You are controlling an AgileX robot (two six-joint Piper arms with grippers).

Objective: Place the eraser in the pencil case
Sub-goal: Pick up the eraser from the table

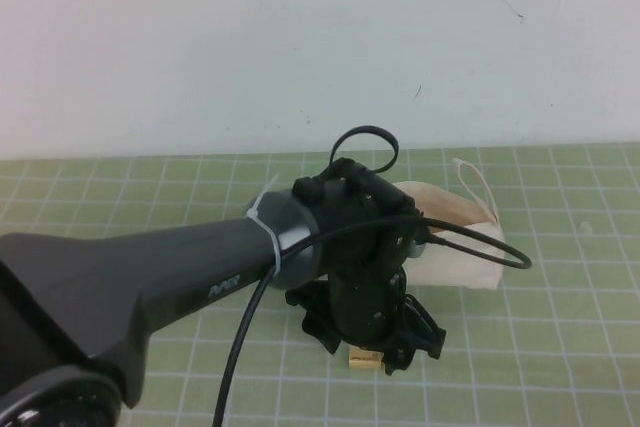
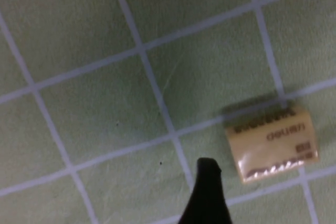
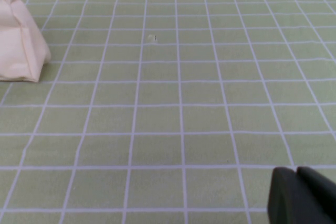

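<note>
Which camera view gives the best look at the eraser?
The left wrist view shows the eraser best: whole, unobstructed, lying on the mat, its printed marks visible. In the high view only a sliver of it peeks out under the left pincer. The right wrist view lacks it, showing only the pencil case and the right pincer.

mat: green, pale grid lines | wall: white, behind mat
</note>
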